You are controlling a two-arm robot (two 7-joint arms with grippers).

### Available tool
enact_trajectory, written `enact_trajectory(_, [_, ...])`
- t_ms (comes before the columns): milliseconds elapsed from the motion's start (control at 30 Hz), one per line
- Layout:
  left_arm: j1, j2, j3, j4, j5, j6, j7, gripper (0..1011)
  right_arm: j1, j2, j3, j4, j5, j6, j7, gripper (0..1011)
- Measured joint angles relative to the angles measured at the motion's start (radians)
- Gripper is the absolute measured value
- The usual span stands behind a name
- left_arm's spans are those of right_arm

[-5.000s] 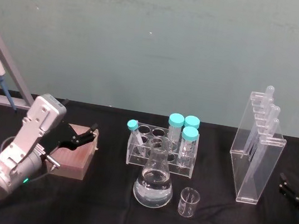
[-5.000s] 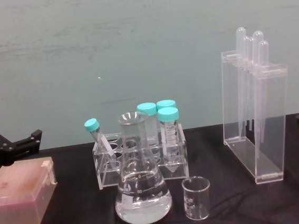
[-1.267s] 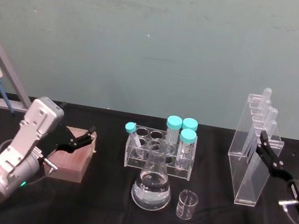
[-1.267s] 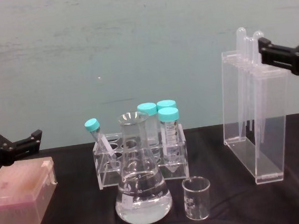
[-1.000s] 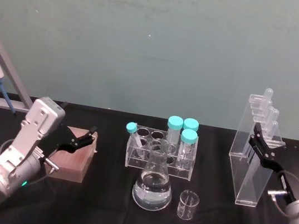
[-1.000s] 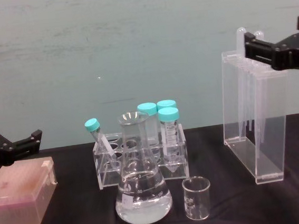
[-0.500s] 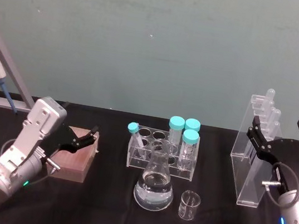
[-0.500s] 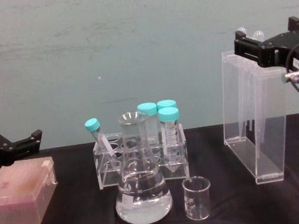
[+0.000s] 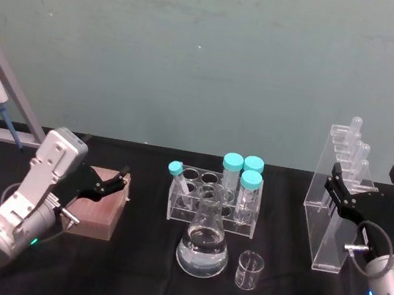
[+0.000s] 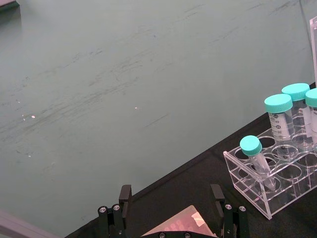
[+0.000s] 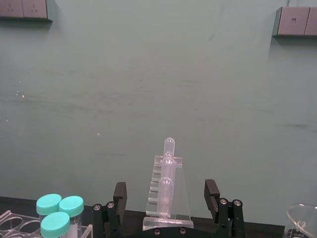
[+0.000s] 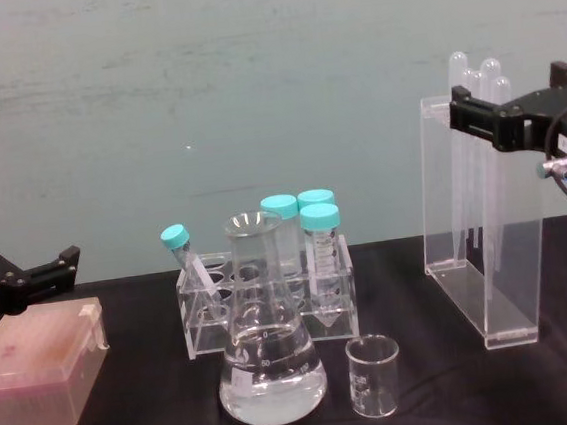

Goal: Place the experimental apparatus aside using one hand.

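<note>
Swinging in from the right edge in head view, the right gripper (image 9: 363, 187) had reached the pipette stand (image 9: 334, 220) at table right, pincer apart; stand unmoved (grasp prob. next). Left gripper (image 9: 110, 181) idled open over the pink box (image 9: 95, 210). Rt wrist view: stand (image 11: 168, 210) centred btwn its fingers (image 11: 119, 192). Chest view: flask (image 12: 270, 364) scale read "50"; other print illegible.

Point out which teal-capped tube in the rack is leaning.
The small tube at the rack's left end: it tilts, while the three bigger tubes at the right end stand upright.
</note>
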State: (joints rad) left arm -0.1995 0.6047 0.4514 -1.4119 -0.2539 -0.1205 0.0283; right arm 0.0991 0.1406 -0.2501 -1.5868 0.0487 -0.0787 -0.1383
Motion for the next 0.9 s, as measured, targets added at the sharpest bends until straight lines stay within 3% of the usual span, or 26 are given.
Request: enact_trajectory(900, [0.000, 0.000, 0.000, 0.000, 0.000, 0.000, 0.000, 1000, 0.038, -0.060, 0.055, 0.076, -0.036, 0.019, 0.070, 1000])
